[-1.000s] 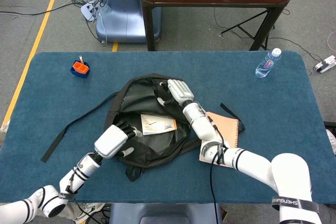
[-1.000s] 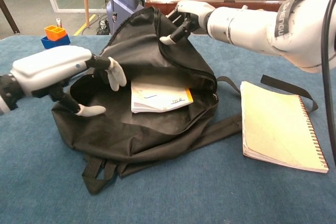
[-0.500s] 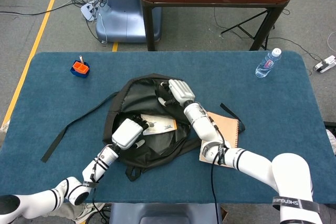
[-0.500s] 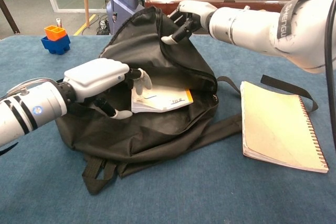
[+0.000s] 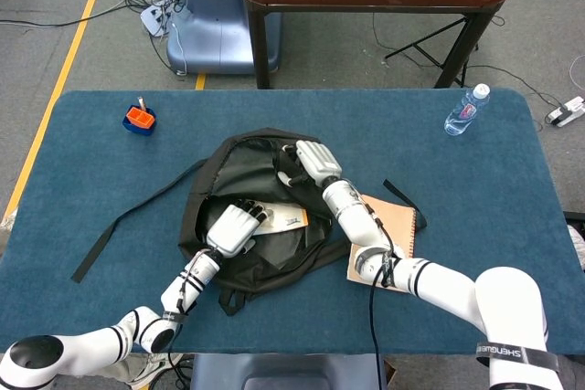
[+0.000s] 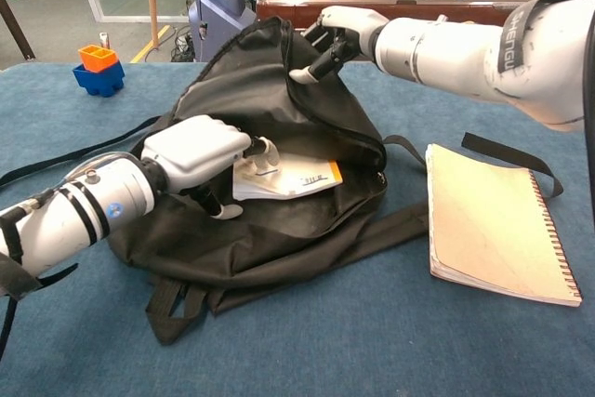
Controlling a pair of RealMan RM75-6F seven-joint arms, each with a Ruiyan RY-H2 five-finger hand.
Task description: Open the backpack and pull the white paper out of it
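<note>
The black backpack (image 5: 236,166) lies open in the middle of the blue table (image 5: 101,171), its mouth facing me. My right hand (image 5: 311,162) grips the upper flap and holds it raised, seen up high in the chest view (image 6: 339,30). The white paper (image 6: 299,174) with an orange edge lies inside the backpack (image 6: 279,230); it is also seen from above (image 5: 285,217). My left hand (image 6: 200,151) reaches into the opening, its fingers resting on the paper's left edge and its thumb apart below. From the head camera the left hand (image 5: 235,227) covers that edge.
A tan spiral notebook (image 6: 493,225) lies right of the bag over a black strap. A water bottle (image 5: 466,109) stands at the far right, and a small orange-and-blue box (image 5: 139,120) at the far left. A long strap (image 5: 128,221) trails left.
My left hand has moved from the bag's left rim into the opening and now touches the paper. The right hand keeps holding the flap up, almost still.
</note>
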